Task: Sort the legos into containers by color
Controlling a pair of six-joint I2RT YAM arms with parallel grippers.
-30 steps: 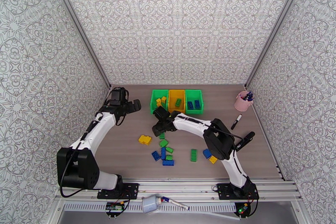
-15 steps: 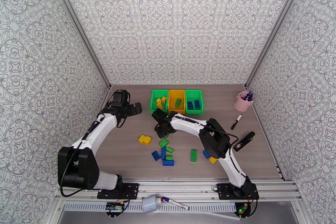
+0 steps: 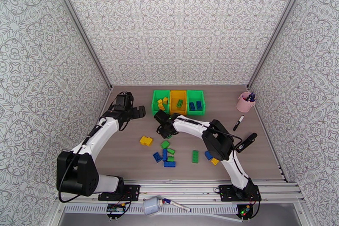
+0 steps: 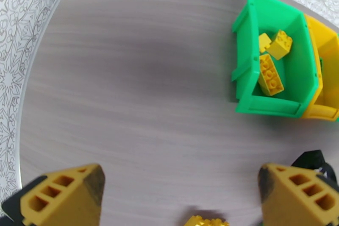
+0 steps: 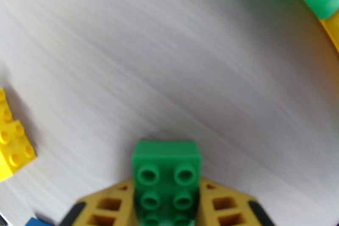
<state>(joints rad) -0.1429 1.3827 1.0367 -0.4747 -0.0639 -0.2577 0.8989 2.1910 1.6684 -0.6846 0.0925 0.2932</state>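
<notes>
A green brick (image 5: 166,159), two studs across, is clamped between the yellow fingers (image 5: 106,205) of the right gripper (image 5: 167,186), close over the table (image 3: 127,154) and just in front of the left green bin (image 3: 161,92); whether it clears the surface cannot be told. That bin holds three yellow bricks (image 4: 271,74). The yellow bin (image 3: 178,92) joined beside it holds one green piece (image 3: 180,103), and the right green bin (image 3: 195,92) holds two blue ones (image 3: 195,105). On the near side of the held piece lies a tight cluster (image 3: 166,154) of three blue and at least two green bricks, too closely packed for a sure count. Two loose yellow bricks lie to the left of the cluster and a lone green brick (image 3: 195,156) to its right. Farther right, a blue brick (image 3: 208,154) and another yellow brick (image 3: 215,161) lie together, partly covered by the right arm's elbow. The left gripper (image 3: 137,111) hangs with its jaws spread wide and nothing between them, left of the bins. A pink cup (image 3: 244,103) of pens stands at the far right, with a marker pen (image 3: 238,123) lying on the table near it.
</notes>
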